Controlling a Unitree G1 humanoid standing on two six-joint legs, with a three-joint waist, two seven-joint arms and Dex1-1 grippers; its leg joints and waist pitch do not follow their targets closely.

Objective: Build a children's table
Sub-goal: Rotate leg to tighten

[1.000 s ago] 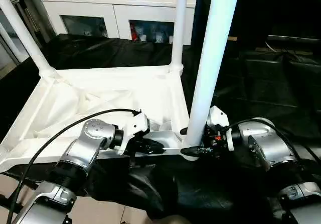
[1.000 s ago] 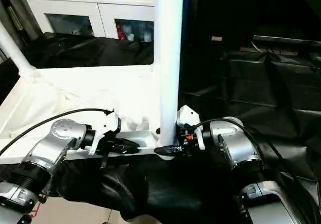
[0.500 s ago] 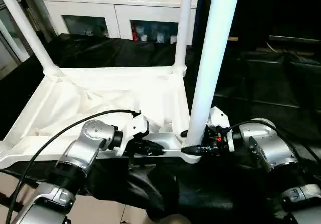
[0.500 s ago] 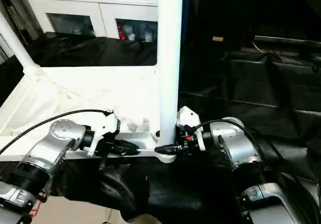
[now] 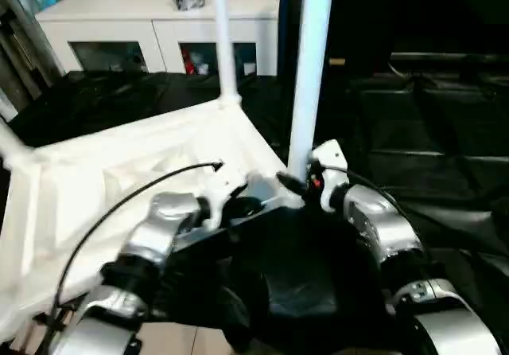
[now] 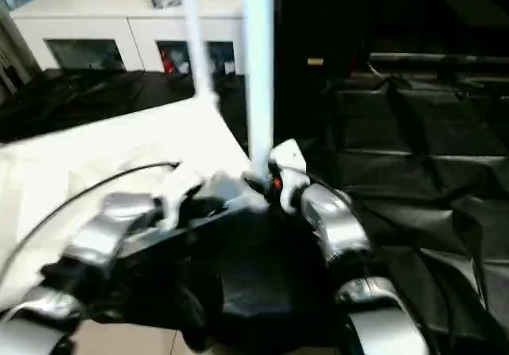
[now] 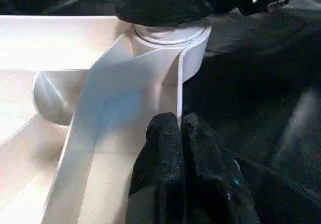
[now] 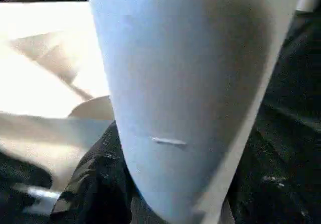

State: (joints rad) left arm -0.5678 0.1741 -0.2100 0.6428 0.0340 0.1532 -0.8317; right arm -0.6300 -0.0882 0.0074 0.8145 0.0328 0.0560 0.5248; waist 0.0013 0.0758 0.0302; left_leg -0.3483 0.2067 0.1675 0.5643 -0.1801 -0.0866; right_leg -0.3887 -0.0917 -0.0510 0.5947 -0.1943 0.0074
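**Both grippers at the near corner of the upturned tabletop**

The white tabletop (image 5: 119,180) lies underside up on a black cloth (image 5: 445,132), filling the head view from 9 o'clock toward the centre. Its near right corner socket (image 7: 170,38) holds an upright white leg (image 5: 308,68), which rises past 12 o'clock. A second leg (image 5: 223,37) stands in the far corner socket at about 11 o'clock, and the base of a third shows at the 9 o'clock edge.

The left gripper (image 7: 180,133) has its two black fingers pressed together on the thin edge wall of the tabletop, just below the corner socket. The right gripper (image 5: 298,186) is clamped around the near leg low down, right above the socket; in the right wrist view the leg is close against the camera with a black finger (image 8: 95,184) wrapped at its side.

Beyond the table, at 11 to 12 o'clock, stands a white cabinet (image 5: 159,29) with glass doors and small items on top. The near leg and the right gripper's finger hide part of the corner joint from the head view.
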